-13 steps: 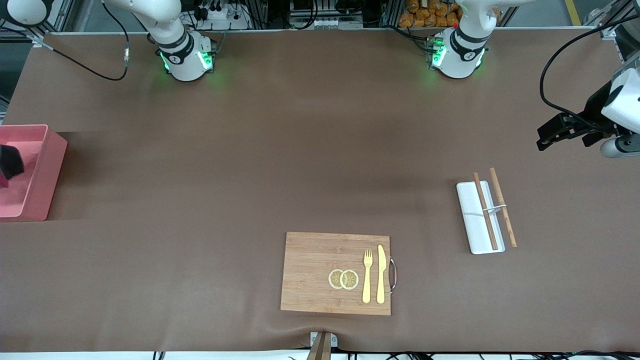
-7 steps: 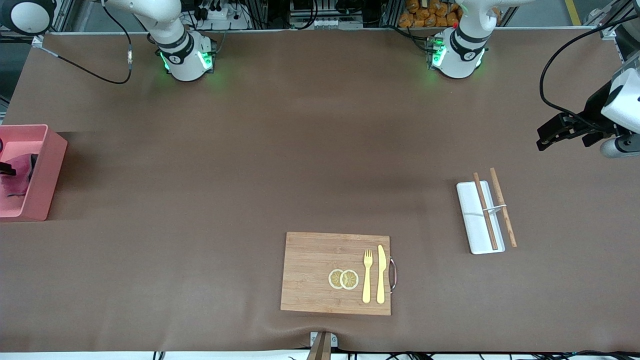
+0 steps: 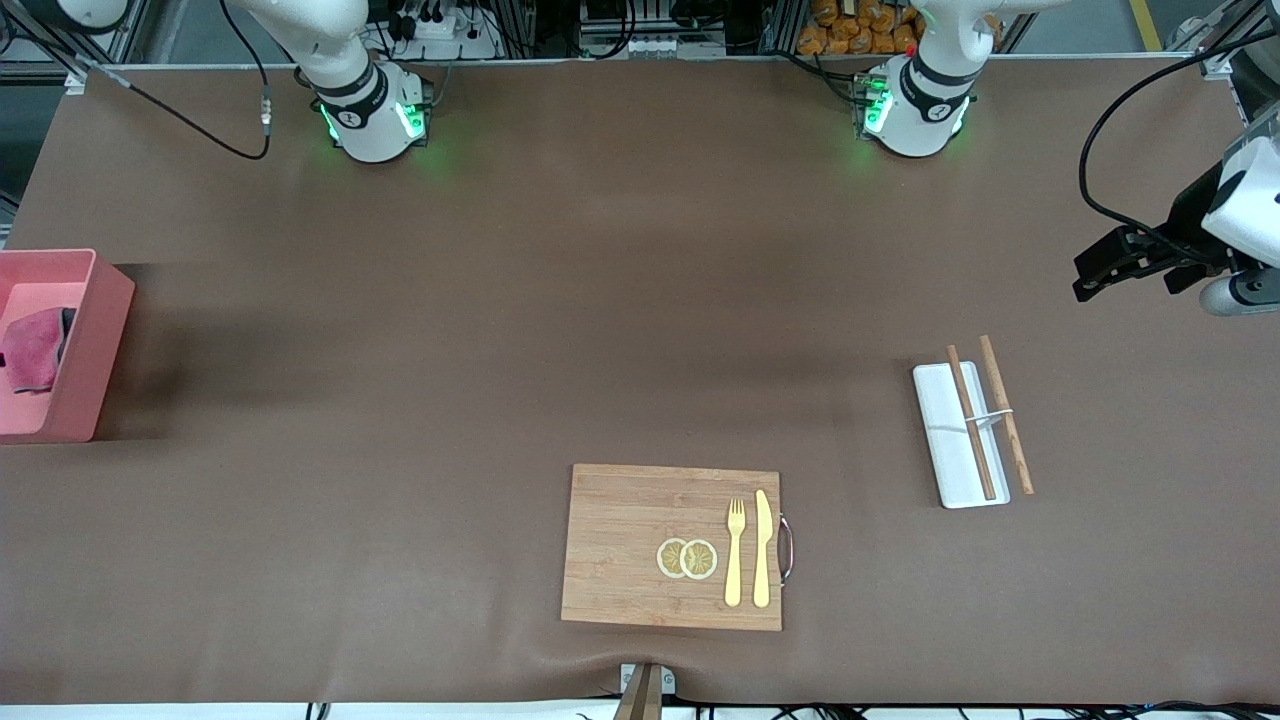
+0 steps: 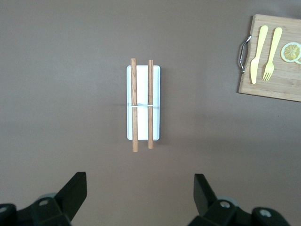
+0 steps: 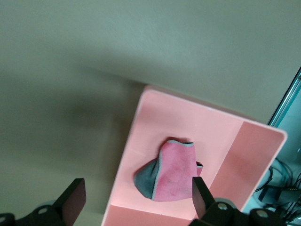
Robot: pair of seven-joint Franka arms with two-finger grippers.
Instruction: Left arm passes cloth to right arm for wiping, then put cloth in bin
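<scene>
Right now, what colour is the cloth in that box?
Pinkish red with a grey underside, clearest in the right wrist view.

In the bin (image 3: 95, 345) at the right arm's end of the surface (image 3: 500, 330), the cloth (image 3: 35, 348); nearer the front camera, a board (image 3: 630, 530); toward the left arm's end, a tray (image 3: 945, 440) bearing chopsticks (image 3: 975, 420).

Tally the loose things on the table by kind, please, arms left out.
Bin: 1
Cloth, lying in the bin: 1
Board: 1
Lemon slices: 2
Fork: 1
Knife: 1
Tray: 1
Chopsticks: 2
Total: 10
</scene>
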